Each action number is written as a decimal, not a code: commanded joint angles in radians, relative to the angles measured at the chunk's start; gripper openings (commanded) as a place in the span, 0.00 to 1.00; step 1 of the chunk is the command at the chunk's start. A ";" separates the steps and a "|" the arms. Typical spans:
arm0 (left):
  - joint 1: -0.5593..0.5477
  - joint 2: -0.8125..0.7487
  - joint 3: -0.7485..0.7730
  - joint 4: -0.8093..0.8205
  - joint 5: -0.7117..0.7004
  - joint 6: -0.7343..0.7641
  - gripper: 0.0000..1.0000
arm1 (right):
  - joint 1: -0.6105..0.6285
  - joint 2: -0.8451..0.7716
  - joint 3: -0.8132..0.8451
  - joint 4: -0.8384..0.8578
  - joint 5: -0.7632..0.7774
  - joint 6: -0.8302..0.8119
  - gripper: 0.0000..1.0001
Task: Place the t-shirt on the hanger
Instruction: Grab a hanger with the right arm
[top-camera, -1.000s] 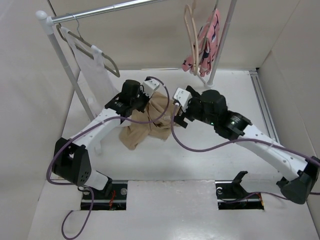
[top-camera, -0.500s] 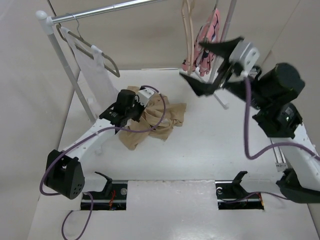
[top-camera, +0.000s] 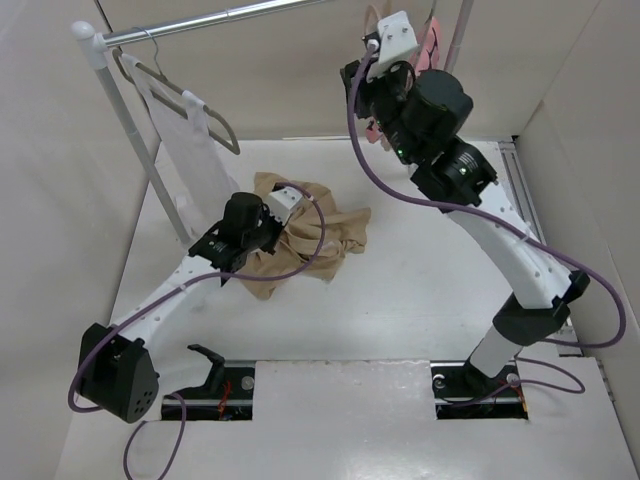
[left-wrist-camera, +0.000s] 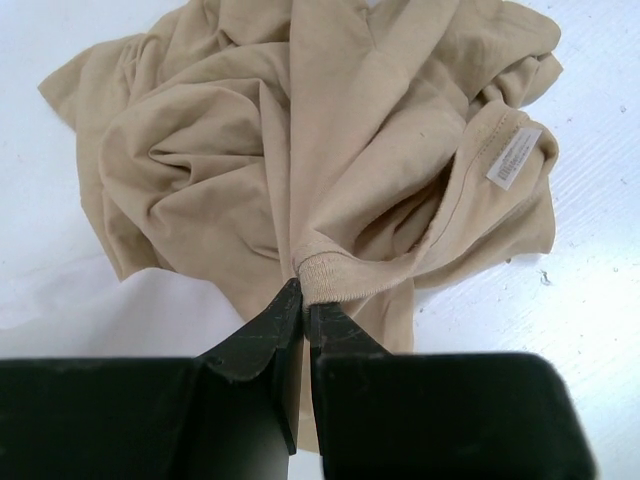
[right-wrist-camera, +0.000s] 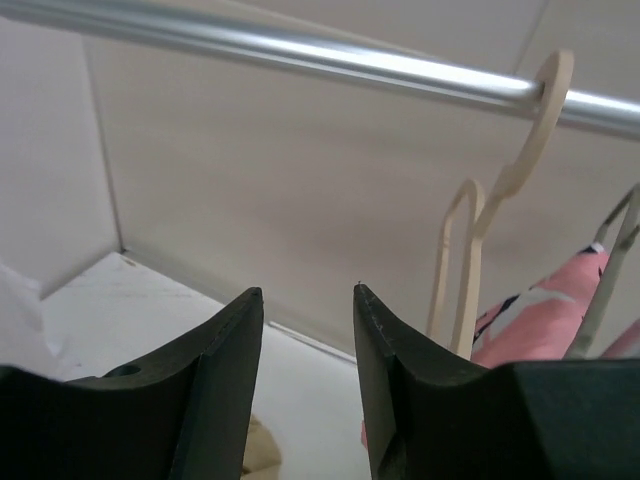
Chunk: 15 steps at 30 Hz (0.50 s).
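The tan t-shirt (top-camera: 312, 232) lies crumpled on the table, its white neck label (left-wrist-camera: 512, 160) facing up. My left gripper (left-wrist-camera: 305, 296) is shut on the ribbed neckline; in the top view it (top-camera: 272, 232) sits at the shirt's left edge. My right gripper (right-wrist-camera: 308, 292) is raised near the rail (right-wrist-camera: 300, 55), its jaws open with nothing between them. The pale beige hanger (right-wrist-camera: 465, 250) hangs from the rail by its hook (right-wrist-camera: 538, 115), just right of my right finger and not touching it. In the top view the right gripper (top-camera: 358, 75) mostly hides the hanger.
A white garment (top-camera: 190, 140) hangs on a thin dark hanger at the rail's left end, beside the rack post (top-camera: 130, 130). A pink patterned garment (right-wrist-camera: 540, 320) hangs right of the beige hanger. The rack's right post (top-camera: 455, 40) stands behind my right arm.
My right arm has swung from beside the t-shirt up to the rail by the beige hanger, and its jaws have narrowed. The left gripper has stayed shut on the shirt.
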<state>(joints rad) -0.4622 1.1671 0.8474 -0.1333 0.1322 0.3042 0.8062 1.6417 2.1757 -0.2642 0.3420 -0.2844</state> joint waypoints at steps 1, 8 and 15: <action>0.003 -0.030 -0.017 0.063 0.026 -0.008 0.00 | -0.002 0.009 0.073 0.037 0.159 0.010 0.46; 0.003 -0.050 -0.027 0.072 0.026 0.003 0.00 | -0.012 0.029 0.059 -0.029 0.144 0.010 0.45; 0.003 -0.050 -0.047 0.072 0.026 0.003 0.00 | -0.030 -0.005 0.081 -0.052 0.101 0.010 0.46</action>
<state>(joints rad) -0.4622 1.1481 0.8234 -0.0975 0.1463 0.3054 0.7952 1.6875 2.1983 -0.3145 0.4545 -0.2840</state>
